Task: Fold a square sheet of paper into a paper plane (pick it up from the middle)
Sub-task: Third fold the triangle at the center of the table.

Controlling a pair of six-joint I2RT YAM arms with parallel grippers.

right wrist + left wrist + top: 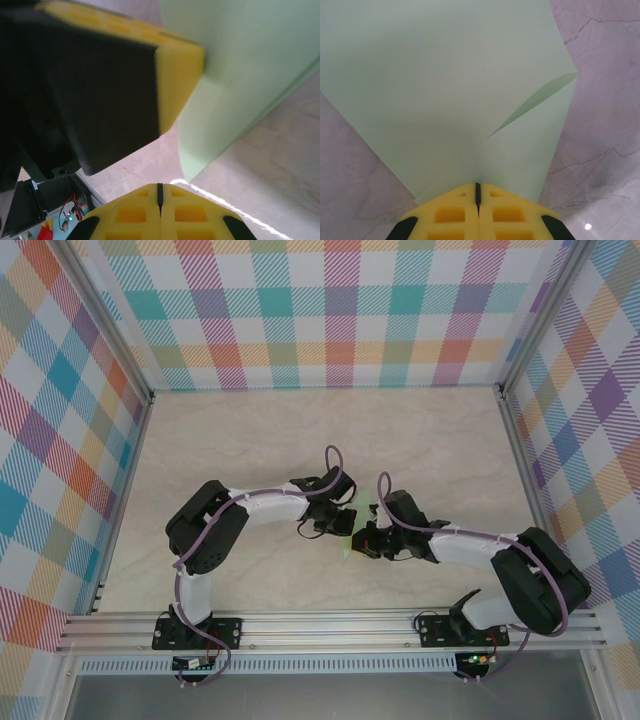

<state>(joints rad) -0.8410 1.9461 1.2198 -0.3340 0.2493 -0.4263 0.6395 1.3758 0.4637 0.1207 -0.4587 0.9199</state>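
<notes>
Closed on the paper (445, 90) at the left gripper (478, 189): no gap between the yellow pads, with the sheet fanning out from their tips. Shut as well at the right gripper (160, 191), with nothing visible between its pads. Cannot tell whether touching the paper's lower corner, which lies just beyond the tips.

Apparently raised off the table (615, 130), between the two grippers, near mid-table in the top view. Pale green and plain. Curled over itself along one side into a loose open fold, not creased flat.

Treat as very light, thin and limp: likely to sag, curl and flutter under any quick move. Expect smooth faces and little friction, so a likely slip from a light pinch. Expect easy tearing and stray creases under a hard pinch or a twist.

Take hold at an edge or on the centre line, with full pad faces, well in from a corner. Set the second grip opposite the first, to pull the sheet taut before pressing a crease. Press creases against the table rather than in the air.

No container called for by the task. Stay clear of the checked walls (340, 310) round the table.
</notes>
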